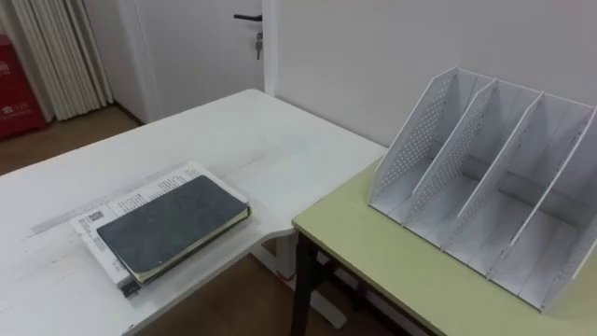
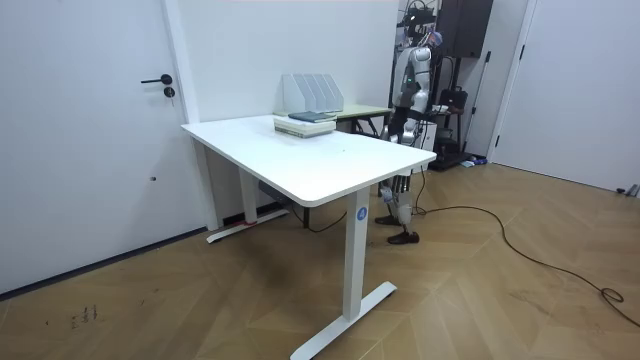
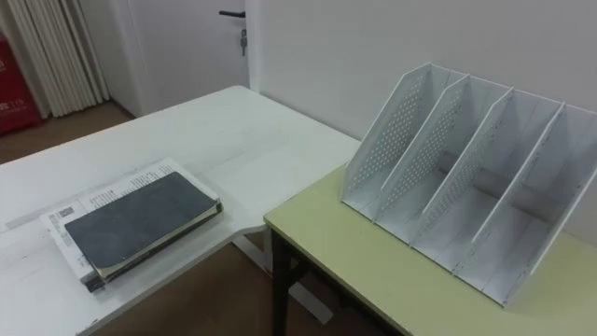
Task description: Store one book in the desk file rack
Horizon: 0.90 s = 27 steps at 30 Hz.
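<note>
The robot stands at the far side of the one white rectangular desk (image 1: 244, 138), beside the rack. Its left hand (image 2: 395, 128) hangs low at its side in the room view, and whether the fingers are spread or curled cannot be told there. Two books lie stacked flat near the desk's edge. The upper one is a dark grey soft-cover book (image 1: 173, 224). It rests on a larger white book with a printed cover (image 1: 131, 200), whose margin shows along two sides. Neither book is stored yet. Just to the right of the desk stands one pale green table with dark legs (image 1: 373, 254), its corner tucked close to the desk's curved edge. This table carries one white perforated desk file rack (image 1: 466, 168) with four slanted compartments, well apart from the books. Behind the desk is a white door with one black lever handle (image 1: 247, 17).
</note>
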Tool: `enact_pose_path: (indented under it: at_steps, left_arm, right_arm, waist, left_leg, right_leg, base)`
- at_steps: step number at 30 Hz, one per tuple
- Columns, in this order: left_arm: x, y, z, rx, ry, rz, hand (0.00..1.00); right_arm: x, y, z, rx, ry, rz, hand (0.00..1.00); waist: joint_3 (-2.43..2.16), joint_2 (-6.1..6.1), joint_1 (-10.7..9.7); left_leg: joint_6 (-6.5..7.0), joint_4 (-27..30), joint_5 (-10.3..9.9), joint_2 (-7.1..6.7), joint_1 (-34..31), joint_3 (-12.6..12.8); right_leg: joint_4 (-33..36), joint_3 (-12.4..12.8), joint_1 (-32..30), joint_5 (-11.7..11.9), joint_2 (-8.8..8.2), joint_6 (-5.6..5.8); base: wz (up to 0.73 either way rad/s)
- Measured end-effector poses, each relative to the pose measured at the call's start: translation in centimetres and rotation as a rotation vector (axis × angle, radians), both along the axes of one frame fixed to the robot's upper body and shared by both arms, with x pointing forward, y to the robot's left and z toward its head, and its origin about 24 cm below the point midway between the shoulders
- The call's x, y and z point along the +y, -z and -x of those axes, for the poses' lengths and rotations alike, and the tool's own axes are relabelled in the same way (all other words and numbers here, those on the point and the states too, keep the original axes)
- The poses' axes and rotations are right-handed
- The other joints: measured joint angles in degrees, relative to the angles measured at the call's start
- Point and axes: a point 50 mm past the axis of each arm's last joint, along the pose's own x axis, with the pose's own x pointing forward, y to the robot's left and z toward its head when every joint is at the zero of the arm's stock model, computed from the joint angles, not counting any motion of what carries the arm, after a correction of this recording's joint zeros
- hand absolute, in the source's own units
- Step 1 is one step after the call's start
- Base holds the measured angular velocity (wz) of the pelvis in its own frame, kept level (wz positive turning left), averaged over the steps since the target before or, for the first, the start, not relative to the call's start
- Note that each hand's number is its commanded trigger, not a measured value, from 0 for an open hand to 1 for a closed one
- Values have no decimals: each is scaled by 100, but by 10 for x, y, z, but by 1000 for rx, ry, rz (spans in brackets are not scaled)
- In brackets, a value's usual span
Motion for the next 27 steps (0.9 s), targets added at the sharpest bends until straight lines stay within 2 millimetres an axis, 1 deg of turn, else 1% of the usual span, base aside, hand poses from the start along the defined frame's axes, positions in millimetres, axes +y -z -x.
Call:
enact_pose_path:
  at_steps: [10, 18, 21, 24, 25, 26, 27]
  left_arm:
    - [0, 0, 2, 8, -3, -2, 0]
    - [1, 0, -1, -20, 4, -27, 0]
    - [2, -1, -6, -46, 12, -53, 0]
    - [3, -2, -15, -89, 37, -80, 0]
    - [3, -3, -21, -118, 43, -89, 0]
    - [3, -4, -30, -152, 49, -97, 0]
    - [3, -5, -34, -171, 51, -104, 0]
  right_arm:
    - [0, 0, -1, -8, -1, 6, 0]
    - [0, 0, -11, -56, -15, 16, 0]
    - [0, 0, -10, -53, -18, 14, 0]
    - [0, 0, -11, -60, -21, 13, 0]
    - [0, 0, -12, -66, -22, 11, 0]
    - [1, 0, -14, -76, -26, 10, 0]
    - [1, 0, -15, -80, -29, 11, 0]
  waist:
    - [2, 27, 2]
    - [3, 25, -2]
    - [-3, 40, -15]
    - [-2, 75, -18]
    - [-7, 89, -18]
    - [4, 104, -19]
    - [5, 103, -19]
  left_leg:
    - [0, -1, 0, 0, -10, 0]
    - [0, 1, 0, -2, -19, -13]
    - [0, 1, 0, -1, -47, -23]
    - [0, 1, 0, 0, -79, -31]
    - [0, 7, 0, -1, -114, -32]
    - [0, 6, 0, -1, -144, -35]
    - [0, 5, 0, -1, -150, -38]
  right_leg:
    - [0, -7, -2, 0, -2, 0]
    - [9, -14, -8, -1, -4, 2]
    - [-6, -27, -20, -3, -1, 5]
    - [-6, -27, -48, -2, -1, 5]
    - [6, -30, -86, -2, -4, 5]
    - [16, -30, -123, -1, -3, 4]
    - [15, -31, -123, 0, -2, 4]
  base:
    - [0]
    - [0]
    - [4]
    - [0]
    - [0]
    - [0]
    - [0]
